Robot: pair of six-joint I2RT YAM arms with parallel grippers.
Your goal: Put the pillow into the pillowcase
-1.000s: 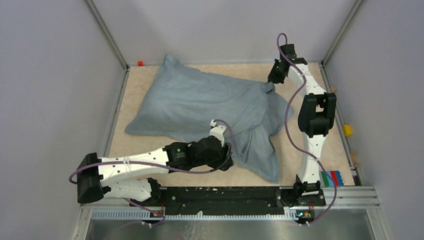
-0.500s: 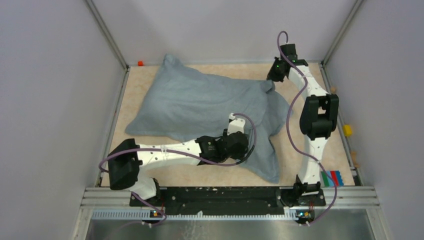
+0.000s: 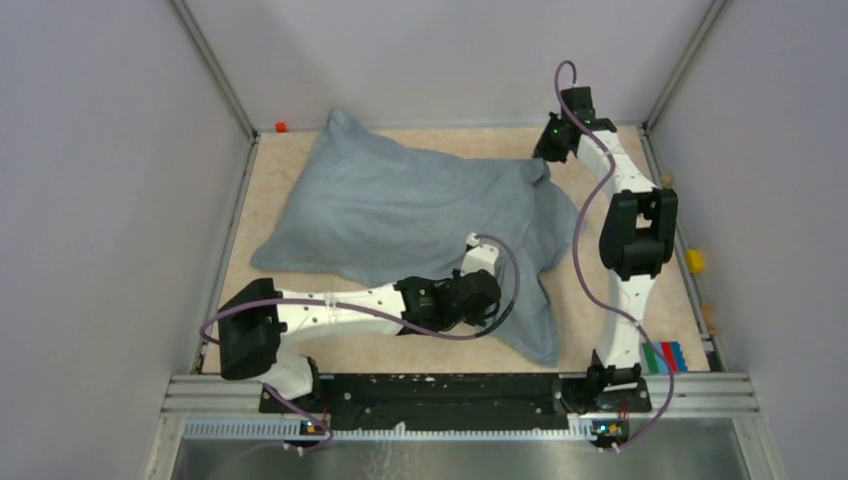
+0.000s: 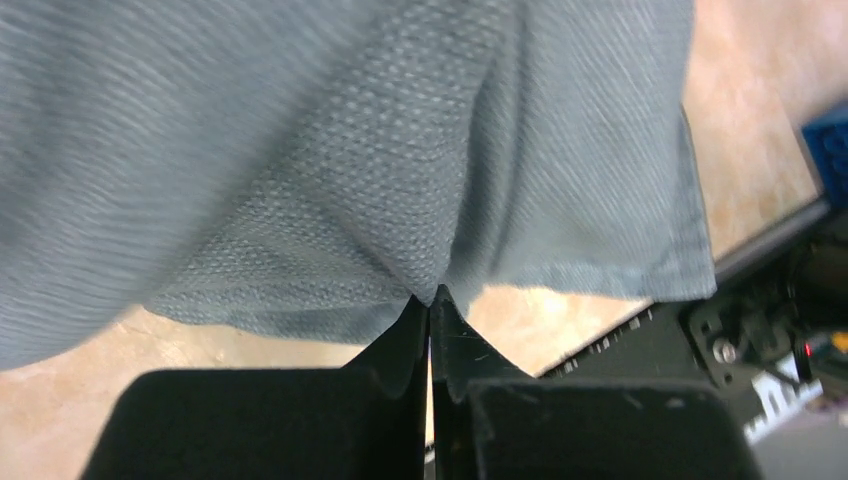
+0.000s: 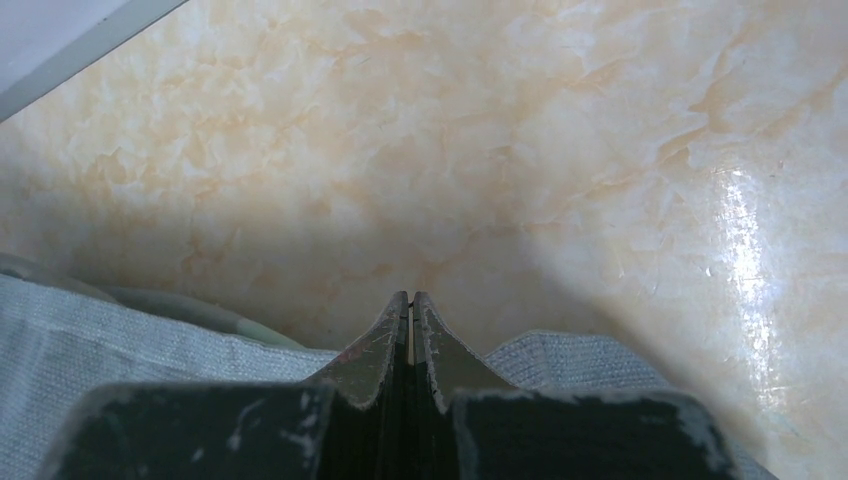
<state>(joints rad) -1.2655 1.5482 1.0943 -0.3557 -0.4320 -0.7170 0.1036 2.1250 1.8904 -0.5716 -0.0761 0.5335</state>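
Observation:
The grey-blue pillowcase [image 3: 400,205] lies plump and wrinkled across the back of the table, with a limp flap trailing to the near right. No white pillow shows; it is hidden. My left gripper [image 3: 499,298] holds up part of that flap. In the left wrist view its jaws [image 4: 432,300] are shut, pinching a fold of the cloth [image 4: 400,150] at their tips. My right gripper [image 3: 545,165] is at the case's far right corner, where the cloth rises to a point. Its jaws [image 5: 409,297] are shut, with cloth [image 5: 80,330] bunched on both sides of the fingers.
Metal posts and grey walls enclose the table. A black rail [image 3: 450,385] runs along the near edge. A yellow block [image 3: 694,261] and coloured blocks [image 3: 665,356] sit on the right rim, and a small red piece [image 3: 281,127] is at the back left corner.
My left arm swung to the right to the near flap and its jaws went from open to shut on the cloth. The right arm barely moved.

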